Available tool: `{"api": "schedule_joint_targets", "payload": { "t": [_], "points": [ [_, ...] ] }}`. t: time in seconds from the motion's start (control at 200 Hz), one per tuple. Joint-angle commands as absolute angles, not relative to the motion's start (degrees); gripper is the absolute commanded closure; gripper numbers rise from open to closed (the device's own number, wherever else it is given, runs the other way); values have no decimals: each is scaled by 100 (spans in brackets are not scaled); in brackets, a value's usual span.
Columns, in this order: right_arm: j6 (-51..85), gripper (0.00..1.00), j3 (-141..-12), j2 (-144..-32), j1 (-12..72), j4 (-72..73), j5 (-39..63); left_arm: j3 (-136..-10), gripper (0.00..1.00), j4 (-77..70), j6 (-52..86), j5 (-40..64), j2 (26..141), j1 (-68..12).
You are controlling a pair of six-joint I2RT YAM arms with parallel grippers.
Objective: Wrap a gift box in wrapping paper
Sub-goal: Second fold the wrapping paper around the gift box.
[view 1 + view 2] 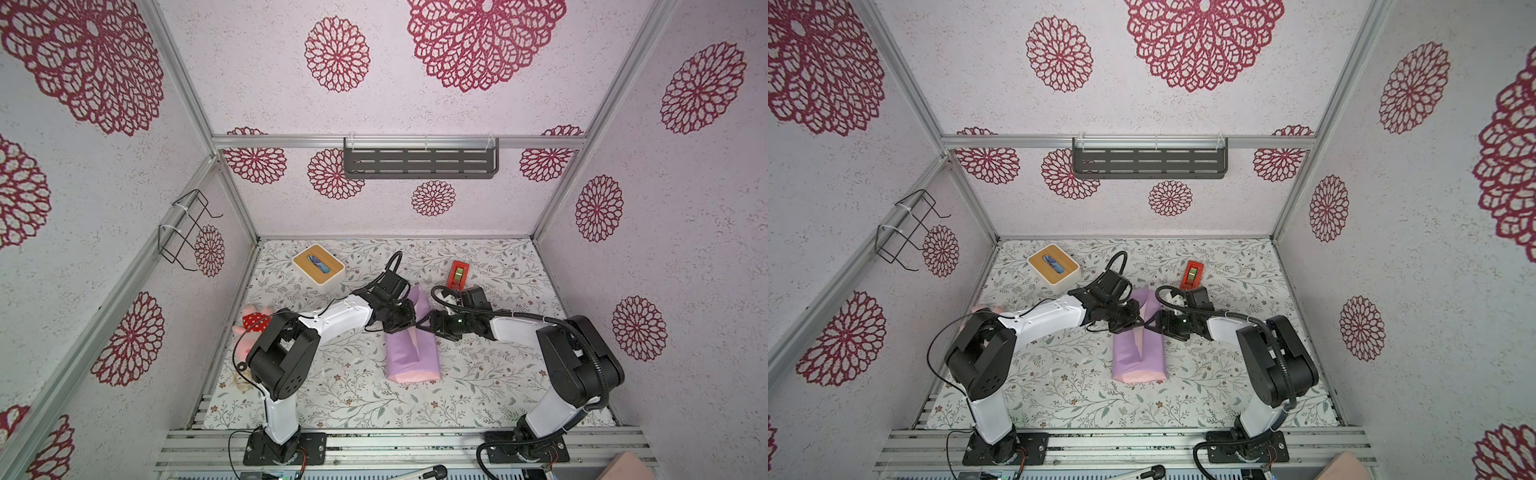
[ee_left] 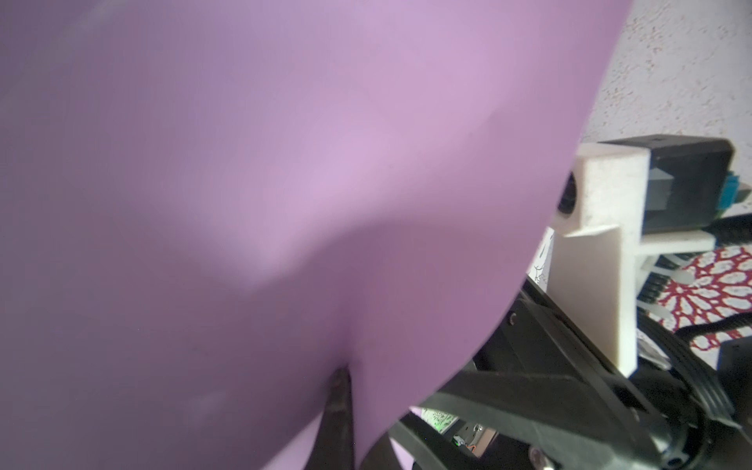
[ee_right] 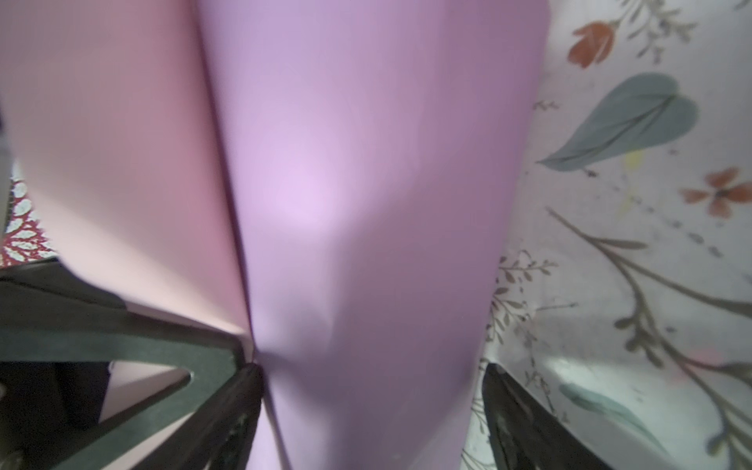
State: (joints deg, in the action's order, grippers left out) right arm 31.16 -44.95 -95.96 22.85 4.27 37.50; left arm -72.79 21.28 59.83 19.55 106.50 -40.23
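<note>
The wrapping paper [image 1: 411, 353] [image 1: 1136, 353] lies mid-table, folded into a long bundle with its lilac face out and a pink edge at the near end. The gift box is hidden under it. My left gripper [image 1: 408, 319] [image 1: 1138, 321] [image 2: 346, 368] is shut on a raised lilac flap of the wrapping paper [image 2: 285, 162] at the bundle's far part. My right gripper [image 1: 424, 323] [image 1: 1153, 323] [image 3: 370, 368] is part shut. It straddles a lilac fold of the wrapping paper [image 3: 366, 183]: one finger sits at the seam with the pink face, and the opposite one is over the tablecloth.
A white box with a wooden slotted top [image 1: 318, 264] stands at the back left. A red tape dispenser [image 1: 458, 274] sits behind my right arm. A pink plush toy [image 1: 255, 320] lies by the left arm. A dark shelf [image 1: 419, 160] hangs on the back wall, and a wire rack [image 1: 187, 228] on the left wall.
</note>
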Motion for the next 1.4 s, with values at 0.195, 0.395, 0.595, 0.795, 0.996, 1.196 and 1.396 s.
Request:
{"api": "schedule_joint_targets", "payload": {
  "t": [0.195, 0.395, 0.595, 0.795, 0.996, 1.196, 1.396],
  "points": [
    [3056, 15, -4181, -9905, 2485, -342, 2887, -7018, 100, 828, 6159, 2275, 10328, -4061],
    [3048, 15, -4185, -9933, 2504, -352, 2880, -6721, 100, 163, 6352, 2560, 10397, -4061],
    [3054, 15, -4175, -9937, 2537, -360, 2851, -6564, 100, -214, 6420, 2715, 10417, -4058],
    [3048, 15, -4226, -9957, 2575, -391, 2822, -6222, 100, -660, 6471, 2812, 10473, -4060],
    [2991, 15, -4310, -10019, 2609, -508, 2797, -5674, 100, -1643, 6626, 2984, 10640, -4052],
    [2863, 15, -4447, -10062, 2615, -696, 2752, -5159, 100, -2442, 6864, 3043, 10901, -4052],
    [2751, 15, -4646, -10055, 2619, -919, 2685, -4927, 100, -2386, 6829, 2997, 10995, -4002]
  ]
}}
